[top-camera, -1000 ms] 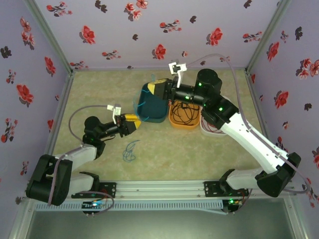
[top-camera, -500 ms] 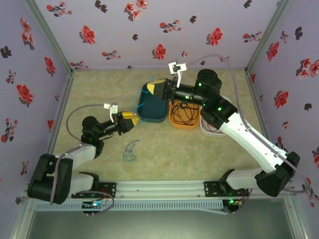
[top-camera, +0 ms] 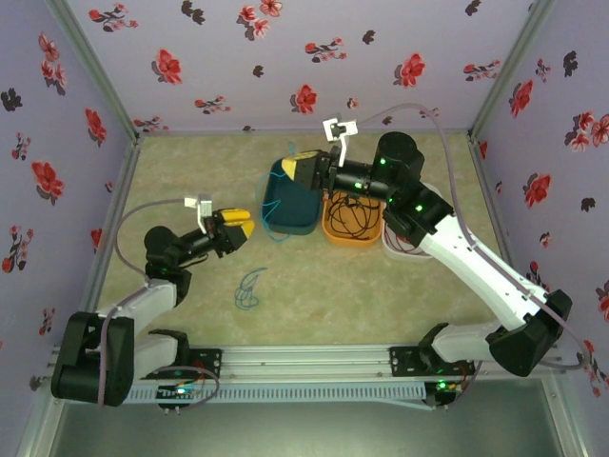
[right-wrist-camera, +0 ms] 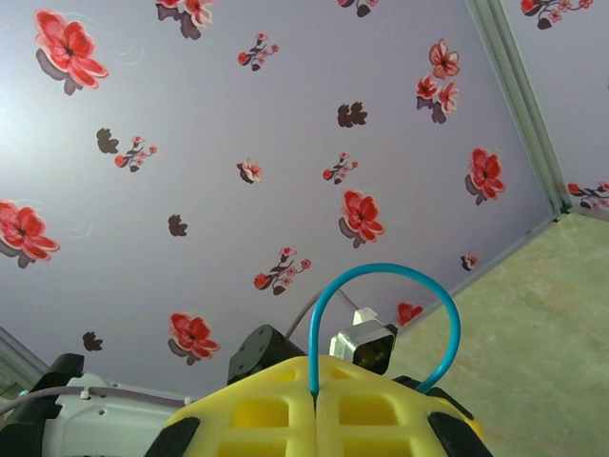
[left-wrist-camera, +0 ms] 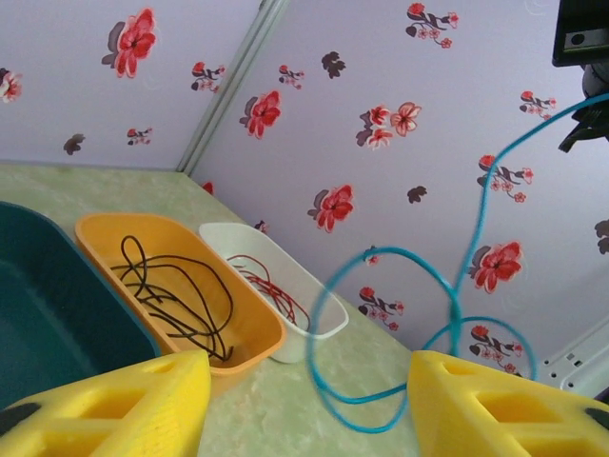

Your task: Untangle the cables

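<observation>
My right gripper hangs over the teal tray, shut on one end of a blue-teal cable that dangles from it in loops. In the right wrist view the cable arches out of the closed yellow fingers. My left gripper sits left of the tray, open. In its wrist view the cable loop hangs just beyond the gap between the wide-apart fingers, not gripped. Another blue-teal cable lies coiled on the table.
An orange tray holding a black cable stands right of the teal tray. A white tray with a red cable sits beyond it, partly under my right arm. Floral walls enclose the table.
My left gripper has drawn back to the left, away from the teal tray and the hanging cable, and its fingers have spread a little wider. The right arm has stayed still.
</observation>
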Robot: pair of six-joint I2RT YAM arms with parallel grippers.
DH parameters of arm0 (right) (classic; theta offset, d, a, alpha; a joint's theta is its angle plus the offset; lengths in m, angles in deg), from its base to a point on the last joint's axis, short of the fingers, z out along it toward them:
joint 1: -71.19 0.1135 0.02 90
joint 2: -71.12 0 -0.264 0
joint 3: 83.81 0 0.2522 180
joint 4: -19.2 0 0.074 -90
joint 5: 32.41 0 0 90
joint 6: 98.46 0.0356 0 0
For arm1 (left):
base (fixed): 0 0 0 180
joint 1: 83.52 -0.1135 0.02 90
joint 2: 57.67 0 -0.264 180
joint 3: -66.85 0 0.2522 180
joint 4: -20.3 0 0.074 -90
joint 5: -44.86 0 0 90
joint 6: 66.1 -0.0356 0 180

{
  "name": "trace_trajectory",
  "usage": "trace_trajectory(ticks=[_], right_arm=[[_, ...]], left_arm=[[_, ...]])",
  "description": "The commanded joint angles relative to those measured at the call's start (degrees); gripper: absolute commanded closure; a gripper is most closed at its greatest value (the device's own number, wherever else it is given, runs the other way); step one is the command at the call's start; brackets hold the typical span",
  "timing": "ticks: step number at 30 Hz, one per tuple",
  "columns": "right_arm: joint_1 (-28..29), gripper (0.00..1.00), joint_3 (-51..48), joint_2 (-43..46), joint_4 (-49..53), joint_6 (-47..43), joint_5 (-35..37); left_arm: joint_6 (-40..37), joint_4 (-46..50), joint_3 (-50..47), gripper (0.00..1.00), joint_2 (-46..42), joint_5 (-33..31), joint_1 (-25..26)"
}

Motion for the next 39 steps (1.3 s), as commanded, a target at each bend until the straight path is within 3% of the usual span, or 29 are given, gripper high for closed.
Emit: trace_trajectory(ticks=[1,15,26,39], right_arm=[[-0.34,1.0,-0.48,-0.09,-3.38,1.42,-1.28],[-0.34,1.0,0.11,-1.68,-6.67,4.49,-2.93],[-0.35,1.0,-0.09,-2.13,-7.34,5.38,-3.39],[-0.44,1.0,-0.41,-1.94,-7.73,5.41,-3.32]], left_arm=[[0.94,-1.95,0.47,0.43,0.49,1.11,-0.69],[-0.15,-2.19,3.48,0.42,4.47,1.71,0.85],[2.4,-5.78,6.36,0.49,9.48,1.18,1.72],[1.17,-5.81,6.52,0.49,10.56,1.53,4.56]])
